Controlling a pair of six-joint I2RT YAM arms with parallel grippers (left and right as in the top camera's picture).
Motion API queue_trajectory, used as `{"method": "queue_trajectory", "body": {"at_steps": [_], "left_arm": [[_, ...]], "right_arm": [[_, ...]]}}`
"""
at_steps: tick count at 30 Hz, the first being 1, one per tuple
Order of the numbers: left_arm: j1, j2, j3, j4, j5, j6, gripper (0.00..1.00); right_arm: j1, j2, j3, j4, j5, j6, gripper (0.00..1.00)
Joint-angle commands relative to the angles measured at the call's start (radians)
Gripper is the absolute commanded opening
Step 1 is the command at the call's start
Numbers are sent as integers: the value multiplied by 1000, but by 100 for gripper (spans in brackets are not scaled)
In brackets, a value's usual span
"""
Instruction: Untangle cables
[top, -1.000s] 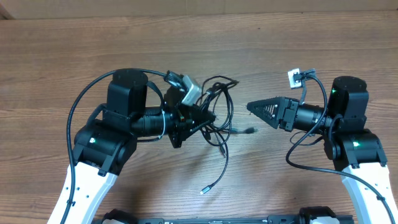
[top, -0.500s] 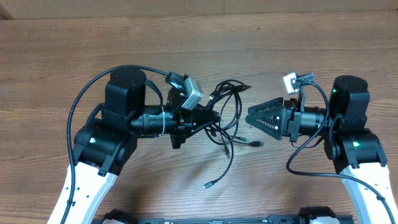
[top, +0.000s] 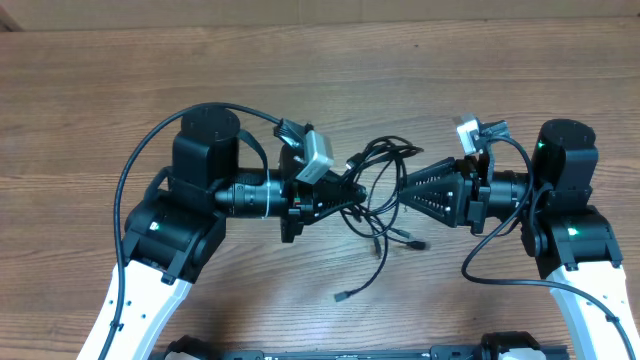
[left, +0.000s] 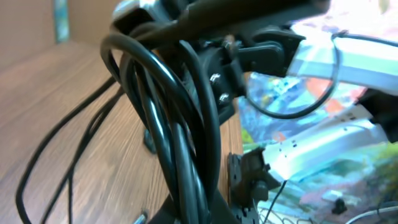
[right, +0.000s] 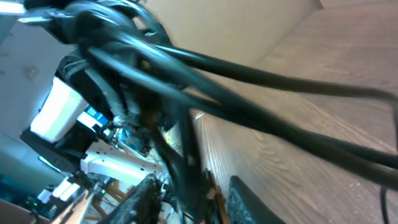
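Since the cables (top: 368, 200) look light and limp, I'd take one near its plug (top: 343, 296); the left gripper (top: 350, 195) is pinched tight on them, and whether the right gripper (top: 404, 191) has hold I can't tell.

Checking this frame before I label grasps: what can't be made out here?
- Right pincer: in the overhead view its tip sits among the cables, and the right wrist view is motion-blurred, so open or gripping is unclear.
- Cable crossings: strands too thin overhead, blurred in both wrist views.
- Left pincer: fingertips hidden overhead by the bundle.
- Loose plug: too small overhead to tell its type.
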Motion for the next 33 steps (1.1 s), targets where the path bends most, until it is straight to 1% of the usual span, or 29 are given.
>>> {"method": "queue_trajectory", "body": {"at_steps": [1,3,4,7,14,15,16,17,21,28,31,33], "left_arm": [[29,1,18,87,173,23,4],[54,1,18,125,209,16,4],[60,1,18,128,208,10,4],[83,2,18,128,189,-18,4],[66,2,18,141,164,-21,4],[59,2,18,151,122,-47,4],[57,2,18,152,113,-54,4],[51,2,18,154,99,-60,4],[33,2,18,179,89,-60,4],[23,2,18,188,73,-67,4],[23,2,18,187,13,-69,4],[22,2,18,188,-12,-95,4]], "right_arm": [[-2,-6,17,3,9,-3,31],[-2,-6,17,3,9,-3,28],[-2,-6,17,3,9,-3,26],[-2,-6,17,3,8,-3,18],[-2,-6,17,2,4,-3,17],[-2,-6,17,-5,4,-2,19],[-2,-6,17,-6,4,-2,20],[-2,-6,17,-13,5,-2,27],[-2,-6,17,-13,5,-2,30],[-2,-6,17,-13,5,23,31],[-2,-6,17,-26,5,25,31],[-2,-6,17,-37,5,24,31]]}}
